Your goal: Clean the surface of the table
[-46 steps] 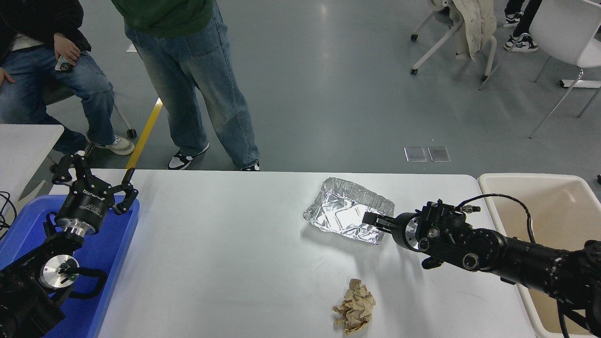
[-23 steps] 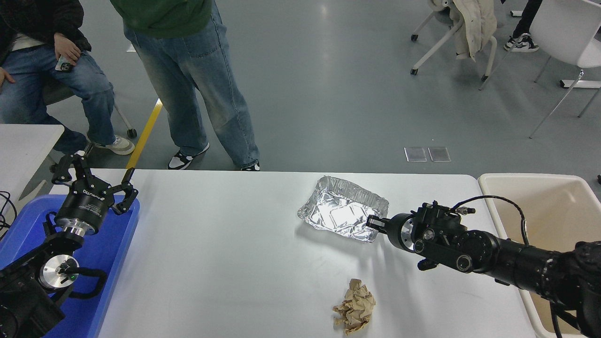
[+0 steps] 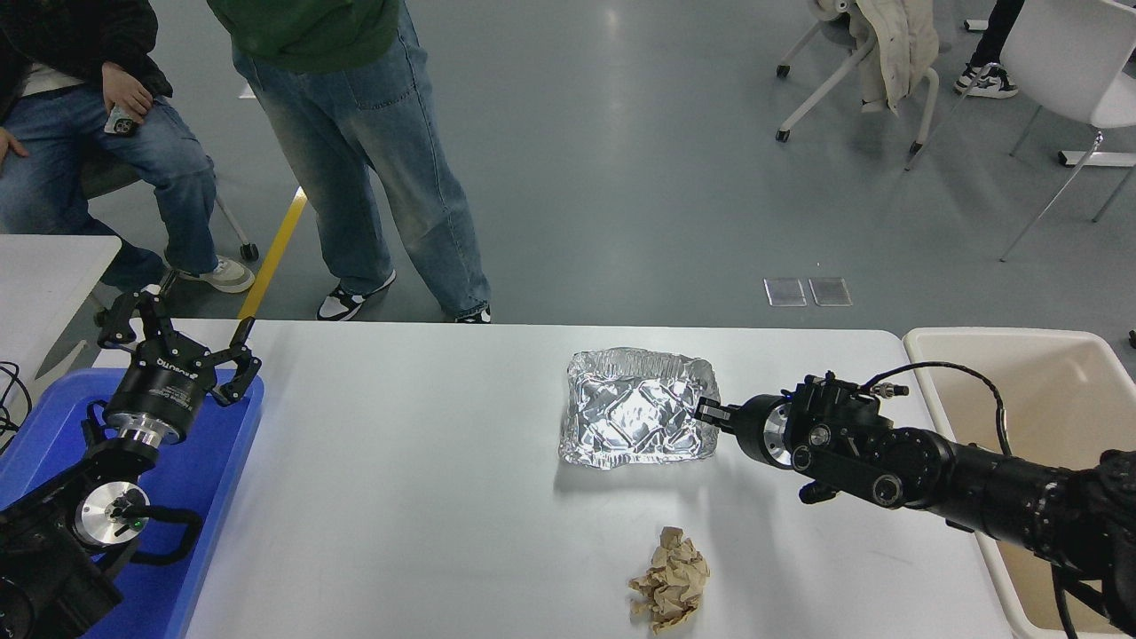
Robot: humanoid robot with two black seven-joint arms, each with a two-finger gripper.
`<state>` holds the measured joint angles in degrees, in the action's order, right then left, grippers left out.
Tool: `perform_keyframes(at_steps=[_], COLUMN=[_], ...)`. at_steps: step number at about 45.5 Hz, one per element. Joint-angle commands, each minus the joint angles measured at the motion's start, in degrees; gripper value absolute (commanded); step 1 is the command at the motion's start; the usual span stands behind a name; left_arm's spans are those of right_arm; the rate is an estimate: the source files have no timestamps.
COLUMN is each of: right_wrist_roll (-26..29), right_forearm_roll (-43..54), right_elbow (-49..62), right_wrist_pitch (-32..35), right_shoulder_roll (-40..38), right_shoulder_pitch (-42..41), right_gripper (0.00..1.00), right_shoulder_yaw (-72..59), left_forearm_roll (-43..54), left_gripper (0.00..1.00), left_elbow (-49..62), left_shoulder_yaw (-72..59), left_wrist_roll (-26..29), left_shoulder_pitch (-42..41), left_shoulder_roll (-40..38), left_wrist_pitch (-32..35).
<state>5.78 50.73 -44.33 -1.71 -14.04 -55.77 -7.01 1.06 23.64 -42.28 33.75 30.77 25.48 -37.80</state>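
The white table surface carries a crinkled foil tray right of centre and a crumpled brown paper ball near the front edge. My right gripper reaches in from the right and is shut on the foil tray's right rim. The tray looks tipped up, with its inside facing the camera and a shadow under it. My left gripper is parked at the lower left with its fingers spread open, over the blue tray.
A beige bin stands against the table's right end. A smaller white table is at the far left. One person stands and another sits beyond the far left edge. Chairs stand at the top right.
The foil tray has turned and tipped up in my right gripper's hold, and its left part has shifted slightly left and toward the front. The left arm and the paper ball have not moved.
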Motion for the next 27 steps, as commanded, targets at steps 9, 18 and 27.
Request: perform_keyframes(at_steps=[9,18,27], right_wrist_roll=[-0.24,-0.33,-1.12], right_forearm_roll=[-0.11,-0.11,-0.11], right_elbow=[-26.49,-36.34,-38.72], right_wrist_pitch=[3.29,8.73,19.89], right_shoulder_roll=[-25.84,-41.75,-54.59], right_shoulder_pitch=[-8.30,-12.44,-12.61], right_gripper=[0.00,0.00,0.00], right_shoulder_yaw=[0.86,3.05,13.06], left_forearm_roll=[0.00,0.00,0.00], left_gripper=[1.00,1.00,1.00], left_elbow=[0.00,0.00,-0.08], left_shoulder_yaw=[0.00,0.00,0.00], left_wrist_roll=[0.00,0.00,0.00], left_shoulder_pitch=[0.00,0.00,0.00], left_shoulder_roll=[0.01,0.01,0.01], left_wrist_pitch=[0.00,0.00,0.00])
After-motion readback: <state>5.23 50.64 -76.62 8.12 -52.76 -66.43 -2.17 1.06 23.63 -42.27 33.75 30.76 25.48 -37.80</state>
